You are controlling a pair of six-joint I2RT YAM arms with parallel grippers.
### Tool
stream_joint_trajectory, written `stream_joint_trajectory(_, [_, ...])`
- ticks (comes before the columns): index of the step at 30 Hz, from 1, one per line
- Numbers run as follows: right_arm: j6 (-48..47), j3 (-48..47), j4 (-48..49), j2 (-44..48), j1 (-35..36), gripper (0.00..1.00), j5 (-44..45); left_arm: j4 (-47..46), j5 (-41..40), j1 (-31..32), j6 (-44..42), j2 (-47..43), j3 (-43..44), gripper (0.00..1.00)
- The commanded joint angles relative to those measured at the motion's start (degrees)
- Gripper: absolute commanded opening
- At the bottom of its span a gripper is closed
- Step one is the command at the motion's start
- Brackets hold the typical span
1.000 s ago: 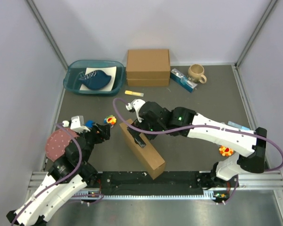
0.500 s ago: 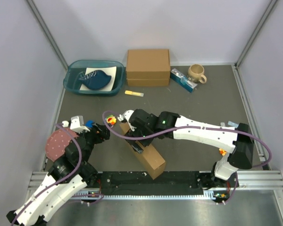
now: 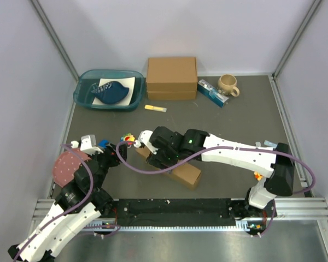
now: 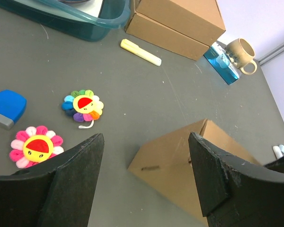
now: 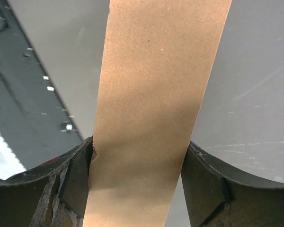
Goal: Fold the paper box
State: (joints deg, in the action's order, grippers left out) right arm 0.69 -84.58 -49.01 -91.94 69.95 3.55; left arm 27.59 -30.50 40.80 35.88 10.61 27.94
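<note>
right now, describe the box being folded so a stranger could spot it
On the grey table, look toward the near edge between the two arms: the paper box lies there at a slant, with the right gripper closed around it. Unlike the thicker cardboard box by the back wall, it is slim and long.

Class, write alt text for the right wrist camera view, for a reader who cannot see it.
The brown paper box runs up the middle of the picture as a strip of cardboard, clamped at its sides between the two dark fingers of the right gripper. Grey table shows on either side, with a dark rail at the left.
</note>
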Motion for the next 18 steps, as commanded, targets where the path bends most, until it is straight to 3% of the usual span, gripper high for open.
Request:
stream_joint_trajectory(1, [-16.4,-7.0,0.8,3.1,-2.7,0.00,10.1,-1.4,0.2,-0.1,0.0,-0.3,0.0,0.78])
stream_joint_trajectory(6, [-29.1,-7.0,7.0,3.5,-7.3,0.00,13.3,-1.6,0.9,-0.1,-0.2,0.1,0.7,0.78])
stream_joint_trajectory(12, [-48.2,0.9,25.8,0.9,-12.4,0.00,20.8,-1.2,1.0,-0.2,0.2,-0.4,0.1,0.78])
stream_joint_trajectory(16, [-66.5,13.8,42.5,-1.0,-13.4,0.00,24.2,-0.3,1.1,-0.2,0.8,-1.4,-0.5,0.78])
stream_joint_trajectory(18, [-69.1,16.5,47.0,-1.8,-12.7,0.00,25.4,-0.1,1.0,-0.2,0.9,-1.9,-1.0,0.78])
